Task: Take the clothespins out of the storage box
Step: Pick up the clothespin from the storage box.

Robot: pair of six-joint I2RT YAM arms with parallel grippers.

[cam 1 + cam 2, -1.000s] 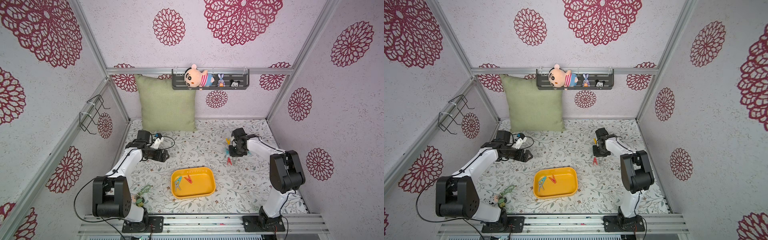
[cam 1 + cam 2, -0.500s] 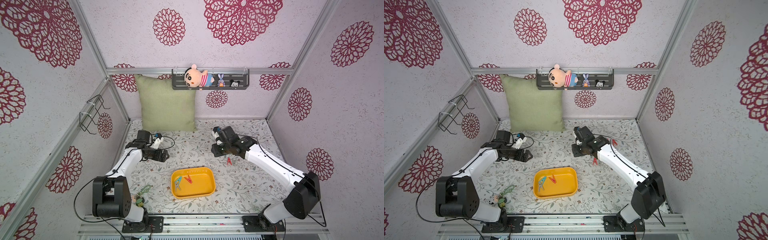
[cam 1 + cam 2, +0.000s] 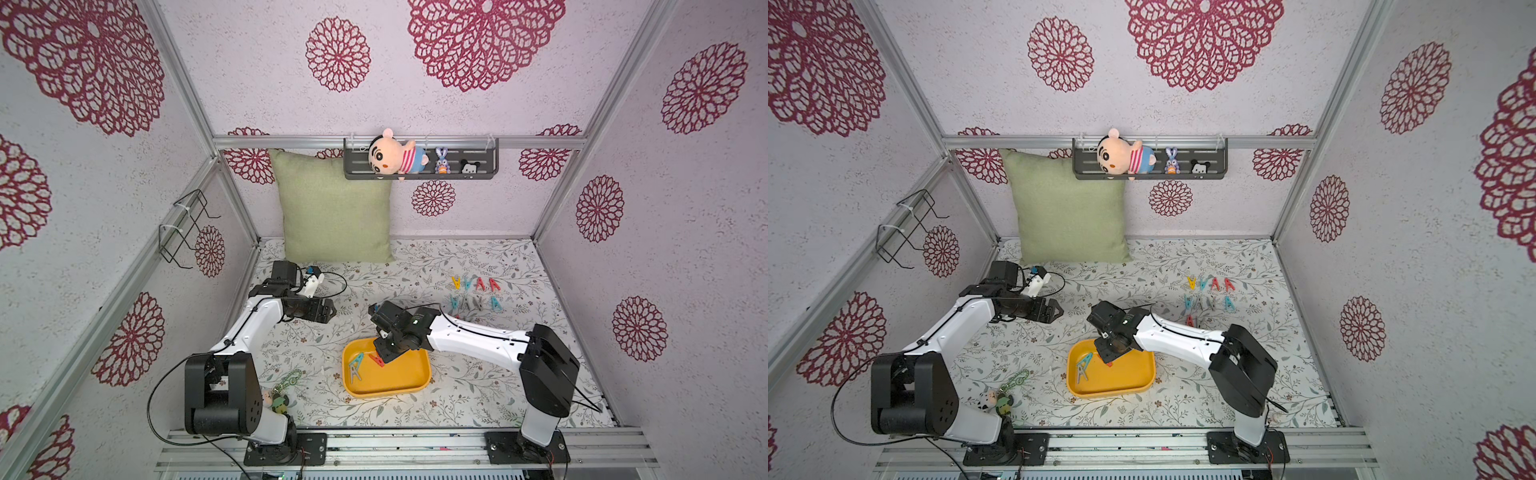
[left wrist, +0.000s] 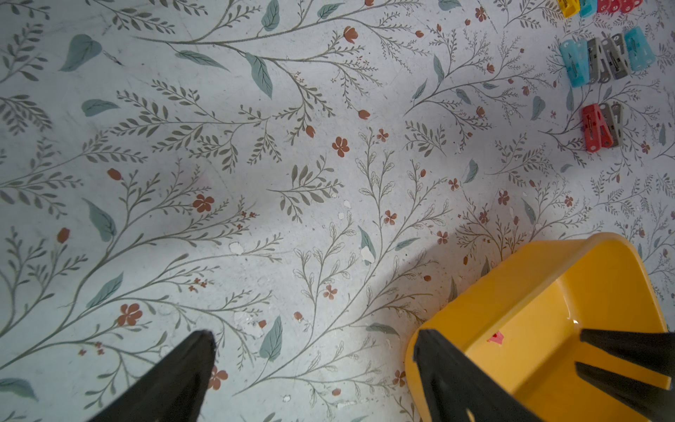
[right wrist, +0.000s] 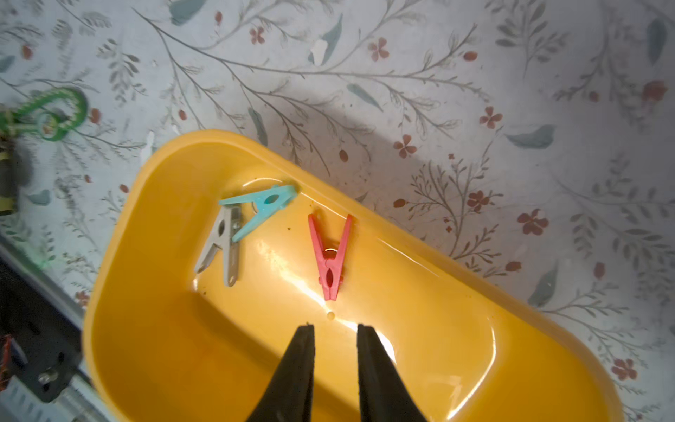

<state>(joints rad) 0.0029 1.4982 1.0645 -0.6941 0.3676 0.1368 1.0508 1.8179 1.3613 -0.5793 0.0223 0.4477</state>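
On the floral-patterned bench [image 3: 415, 266], between rosette-papered walls [image 3: 257, 83], my right end effector [image 5: 335, 330] hangs narrowly parted, empty, over the storage box [image 5: 182, 365] (three clothespins [image 5: 328, 263] inside); my left end effector [image 4: 314, 339] gapes wide.

Overhead stereo, wrist close-ups share storage box [image 5: 153, 329]

Right gripper [image 3: 383, 357] low over yellow storage box [image 3: 399, 386], red clothespin [image 3: 375, 358] and teal clothespin [image 3: 356, 360] inside
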